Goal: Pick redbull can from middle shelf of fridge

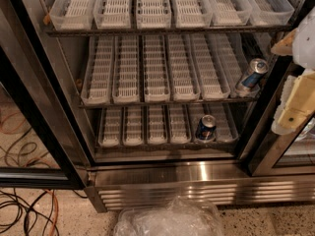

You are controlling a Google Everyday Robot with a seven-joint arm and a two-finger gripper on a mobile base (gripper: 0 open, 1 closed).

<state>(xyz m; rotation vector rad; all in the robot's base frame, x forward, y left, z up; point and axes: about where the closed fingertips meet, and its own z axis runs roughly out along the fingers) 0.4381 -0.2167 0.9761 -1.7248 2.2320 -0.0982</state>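
Note:
The fridge (162,178) stands open before me with three racks of white slotted lane trays. On the middle shelf (157,101) the redbull can (251,76), silver and light blue, stands in the rightmost tray, leaning a little. A darker navy-blue can (205,128) stands on the bottom rack. My gripper (295,82) is at the right edge of the view, cream-coloured, just right of the redbull can and outside the fridge frame.
The black-framed glass door (29,112) is swung open at the left. The steel louvred base (197,193) runs below. A crumpled clear plastic bag (167,219) lies on the floor in front. Orange and black cables (24,205) lie on the floor at the left.

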